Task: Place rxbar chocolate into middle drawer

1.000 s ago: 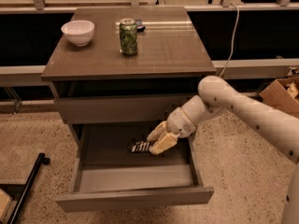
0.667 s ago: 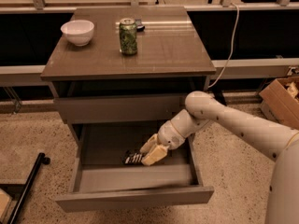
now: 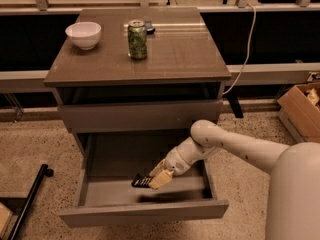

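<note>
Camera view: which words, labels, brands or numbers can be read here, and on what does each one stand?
None can be read.
On the snack bar, held by the gripper inside the open drawer: pale print, too small to read.
On the green can on the cabinet top: print too blurred to read.

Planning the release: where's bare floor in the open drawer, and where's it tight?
Bare: middle drawer floor from left wall to the rxbar chocolate, plus the back strip. Crowded: right side, where the gripper holding the bar and arm reach in.
</note>
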Controlling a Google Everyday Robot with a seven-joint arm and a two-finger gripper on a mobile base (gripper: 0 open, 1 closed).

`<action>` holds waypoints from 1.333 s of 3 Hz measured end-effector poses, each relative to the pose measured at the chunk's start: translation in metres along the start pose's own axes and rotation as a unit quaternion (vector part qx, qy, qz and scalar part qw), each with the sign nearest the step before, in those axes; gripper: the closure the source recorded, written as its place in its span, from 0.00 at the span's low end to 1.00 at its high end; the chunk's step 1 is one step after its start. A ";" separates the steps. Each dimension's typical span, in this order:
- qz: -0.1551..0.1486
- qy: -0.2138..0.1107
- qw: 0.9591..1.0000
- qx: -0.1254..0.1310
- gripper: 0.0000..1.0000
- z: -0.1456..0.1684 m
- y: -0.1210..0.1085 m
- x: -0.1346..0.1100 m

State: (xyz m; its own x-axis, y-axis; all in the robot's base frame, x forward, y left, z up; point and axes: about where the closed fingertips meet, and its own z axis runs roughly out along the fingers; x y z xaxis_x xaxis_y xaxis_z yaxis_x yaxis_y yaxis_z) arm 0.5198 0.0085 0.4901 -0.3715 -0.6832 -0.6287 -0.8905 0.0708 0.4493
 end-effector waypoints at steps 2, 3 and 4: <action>0.081 -0.021 0.996 0.035 1.00 0.020 -0.061 0.045; 0.105 -0.046 0.993 0.031 0.73 0.023 -0.077 0.051; 0.104 -0.044 0.993 0.029 0.50 0.025 -0.075 0.051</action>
State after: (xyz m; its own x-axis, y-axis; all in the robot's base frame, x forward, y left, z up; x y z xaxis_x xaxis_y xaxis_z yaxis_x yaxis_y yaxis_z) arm 0.5615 -0.0132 0.4085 -0.5689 -0.5826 -0.5804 -0.8043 0.2469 0.5405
